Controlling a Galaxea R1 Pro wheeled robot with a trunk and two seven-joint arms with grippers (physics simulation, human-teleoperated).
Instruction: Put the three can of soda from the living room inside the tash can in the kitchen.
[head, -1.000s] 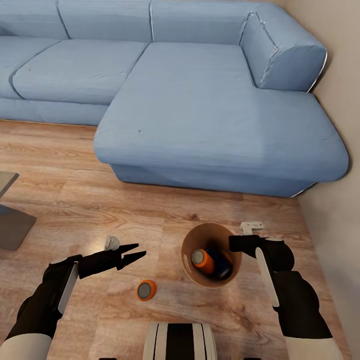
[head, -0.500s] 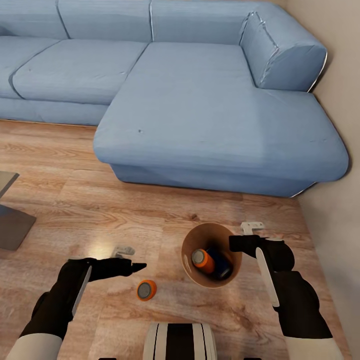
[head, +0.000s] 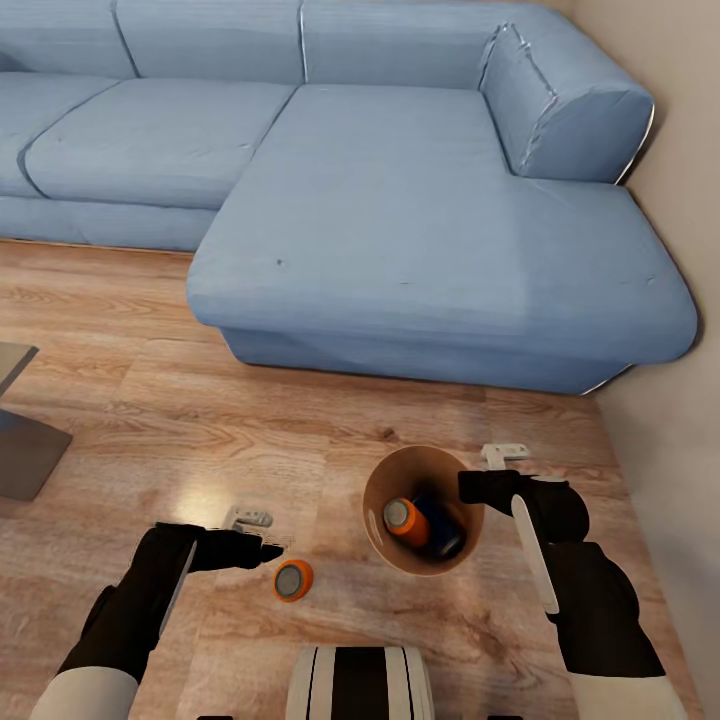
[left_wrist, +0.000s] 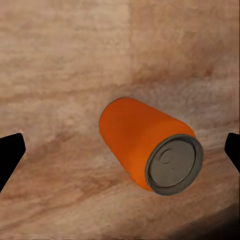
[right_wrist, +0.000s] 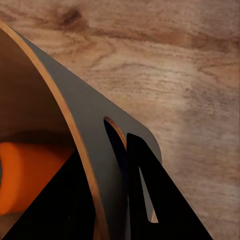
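The tash can (head: 378, 498), a light-brown tapered bin, stands on the wood floor in front of the sofa. My right gripper (head: 472, 487) is shut on its rim, and the pinched wall (right_wrist: 75, 115) runs between the black fingers (right_wrist: 142, 195). One orange can of soda (head: 405, 521) lies inside the bin, its orange side (right_wrist: 25, 175) also seen past the rim. A dark blue can lies beside it. Another can of soda (head: 293, 580) rests on the floor left of the bin. My left gripper (head: 268, 550) hovers just left of it, open, with the can (left_wrist: 145, 145) between the two fingertips (left_wrist: 10, 155).
A blue sectional sofa (head: 400, 200) fills the far side. A beige wall (head: 670, 400) closes the right. A grey-brown coffee table corner (head: 20, 440) sits at the left edge. Small white pieces (head: 247, 517) (head: 503, 452) show on my grippers. My base (head: 360, 685) is below.
My left arm has drawn back and dropped toward the floor can, its fingers now framing it. The right gripper, bin and cans have not moved.
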